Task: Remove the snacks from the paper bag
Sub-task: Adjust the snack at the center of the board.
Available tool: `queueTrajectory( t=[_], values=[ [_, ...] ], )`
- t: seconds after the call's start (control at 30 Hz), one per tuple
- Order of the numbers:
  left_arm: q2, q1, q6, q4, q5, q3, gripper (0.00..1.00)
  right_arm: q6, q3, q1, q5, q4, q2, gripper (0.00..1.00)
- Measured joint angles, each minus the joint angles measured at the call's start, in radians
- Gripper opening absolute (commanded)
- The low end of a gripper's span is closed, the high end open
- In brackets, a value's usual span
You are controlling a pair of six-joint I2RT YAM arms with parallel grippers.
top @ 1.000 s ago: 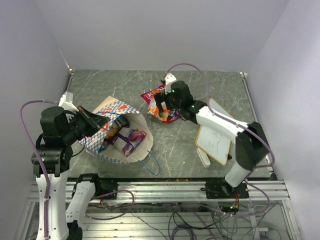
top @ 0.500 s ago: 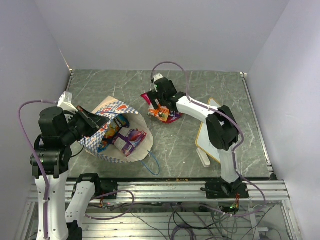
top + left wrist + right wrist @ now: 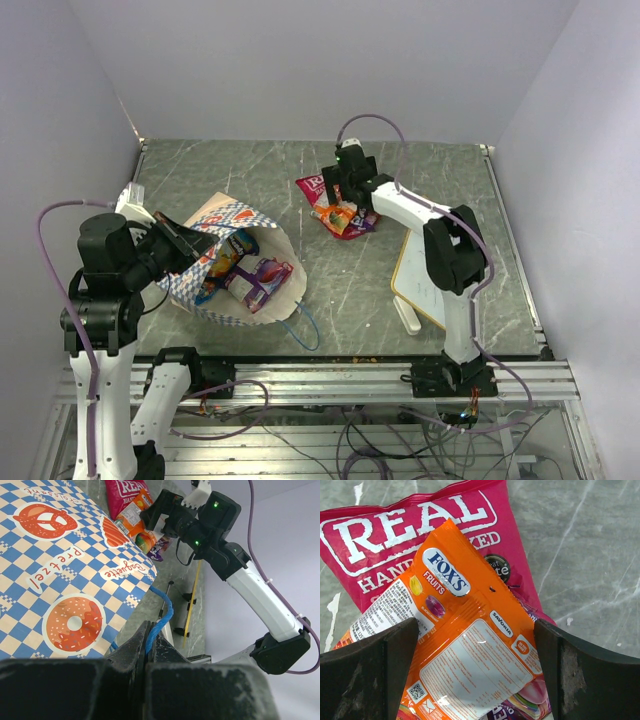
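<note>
The paper bag (image 3: 215,215) lies on its side at the left, mouth toward the near right. Inside it I see a purple packet (image 3: 264,274) and an orange and blue-green one (image 3: 226,257). My left gripper (image 3: 192,240) is shut on the bag's blue string handle (image 3: 161,615), next to the checkered side (image 3: 60,570). My right gripper (image 3: 341,200) is open just above a pile on the table: the red bag (image 3: 395,540), an orange packet (image 3: 470,650) on top of it, and a purple packet (image 3: 520,712) underneath. Its fingers (image 3: 365,675) straddle the orange packet without touching it.
A wood-framed whiteboard (image 3: 428,275) lies at the right, with a white eraser-like block at its left near edge. The bag's other blue handle (image 3: 310,330) trails toward the table's front edge. Grey walls close in at left, right and back.
My right arm swung left, then back to the right. The pile of packets now lies a little further right. My left gripper and the paper bag have not moved.
</note>
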Motion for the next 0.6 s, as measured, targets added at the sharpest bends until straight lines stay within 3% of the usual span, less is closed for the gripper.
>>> queueTrajectory(
  t=[0.37, 0.6],
  values=[
    [0.008, 0.0, 0.0, 0.001, 0.0, 0.0, 0.07, 0.082, 0.04, -0.024, -0.05, -0.107, -0.035, 0.99],
    [0.008, 0.0, -0.007, 0.005, 0.0, 0.0, 0.07, 0.088, -0.034, -0.019, -0.209, -0.107, -0.294, 0.99]
  ],
)
